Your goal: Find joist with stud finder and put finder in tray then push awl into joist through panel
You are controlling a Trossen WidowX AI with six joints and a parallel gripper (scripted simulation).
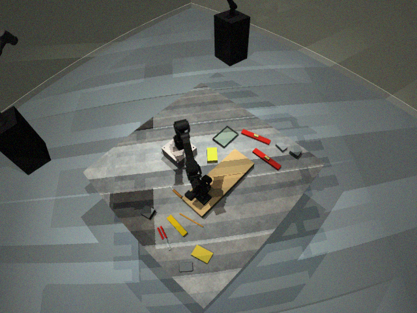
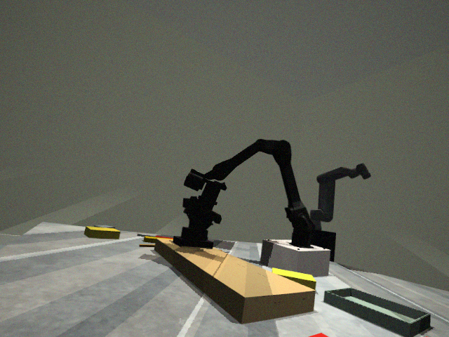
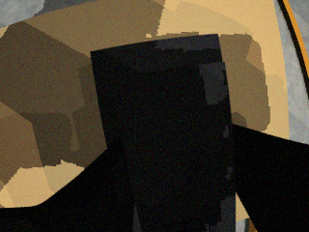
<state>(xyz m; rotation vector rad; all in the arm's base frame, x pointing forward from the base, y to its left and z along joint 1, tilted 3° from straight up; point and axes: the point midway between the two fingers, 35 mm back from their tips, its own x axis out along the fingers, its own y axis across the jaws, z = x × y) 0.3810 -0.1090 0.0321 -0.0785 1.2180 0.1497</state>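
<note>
The tan floor panel (image 1: 232, 165) (image 2: 250, 286) (image 3: 212, 14) lies on the floor in front of the arm's base. My gripper (image 1: 199, 194) (image 2: 196, 234) (image 3: 170, 134) is shut on the black stud finder (image 1: 197, 197) (image 2: 193, 242) (image 3: 170, 123), which rests flat on the panel's end farthest from the tray. The awl (image 1: 176, 193), with an orange handle and a metal tip, lies on the floor just beside that end. The green tray (image 1: 217, 142) (image 2: 362, 306) stands beyond the panel's other end and holds nothing.
A yellow block (image 1: 212, 154) (image 2: 293, 276) lies between base and panel. Two red levels (image 1: 255, 136) (image 1: 266, 158) and grey blocks (image 1: 295, 150) lie beyond the panel. An orange pencil (image 1: 191, 220), yellow level (image 1: 176, 225), red pliers (image 1: 161, 233) and yellow pad (image 1: 202, 253) lie nearer. Black pillars (image 1: 231, 35) (image 1: 20, 141) stand far off.
</note>
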